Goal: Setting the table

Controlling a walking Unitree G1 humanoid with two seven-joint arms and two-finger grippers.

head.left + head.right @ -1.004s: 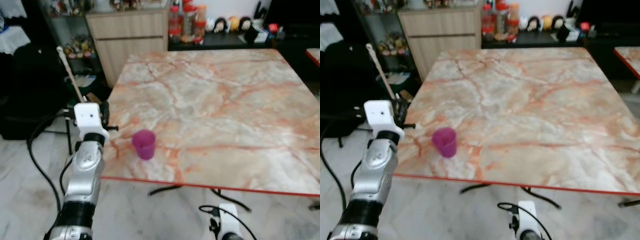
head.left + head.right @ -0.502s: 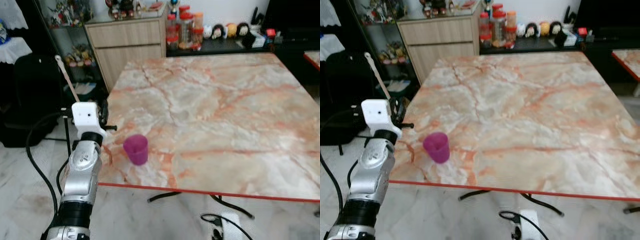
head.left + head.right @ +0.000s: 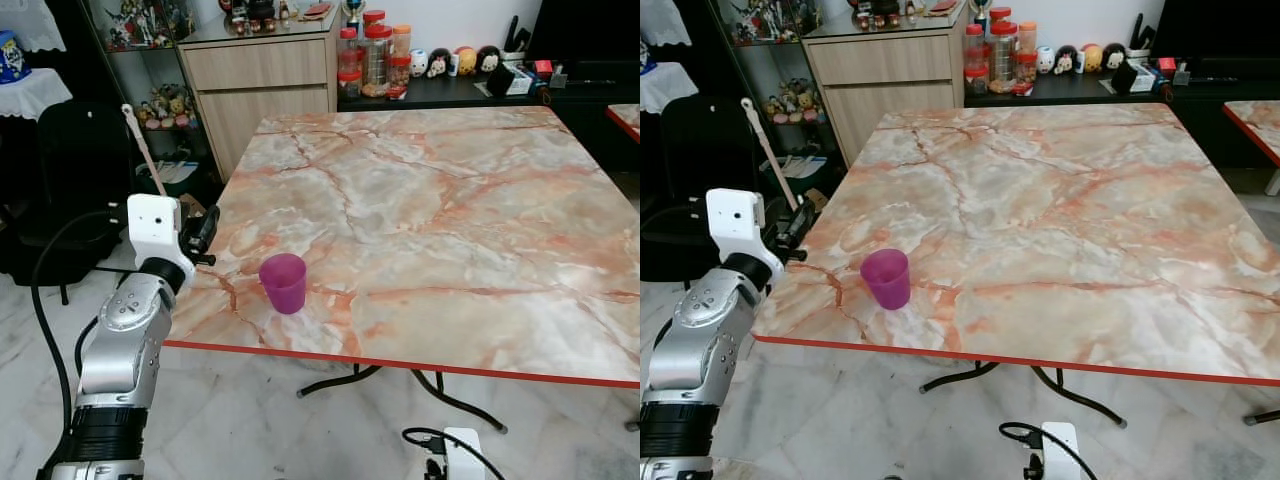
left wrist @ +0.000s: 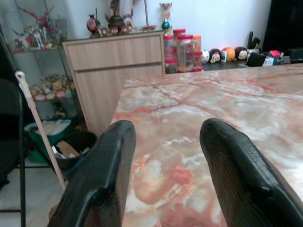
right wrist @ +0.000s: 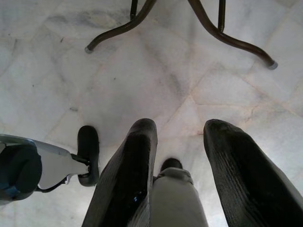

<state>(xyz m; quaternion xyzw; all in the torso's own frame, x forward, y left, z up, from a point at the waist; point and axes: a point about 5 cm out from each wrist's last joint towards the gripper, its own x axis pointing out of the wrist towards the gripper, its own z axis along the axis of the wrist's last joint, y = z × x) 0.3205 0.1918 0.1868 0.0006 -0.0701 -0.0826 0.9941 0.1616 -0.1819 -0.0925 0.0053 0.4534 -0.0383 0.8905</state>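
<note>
The left tool is released, its two black fingers parted with nothing between them, and it hangs at the near left edge of the desk, just beside the marble rim. A little inward from it stands the purple cup, upright on the desk close to the red front edge and apart from the tool. The right tool is also released (its arm hangs idle, pointing down at the floor by the desk's legs). Beyond the left tool a pale stick leans near a black chair.

The cup sits near the front edge, so a careless sideways sweep of the left tool could knock it over or push it off. The arm, if lowered near the rim, might also strike the desk.
</note>
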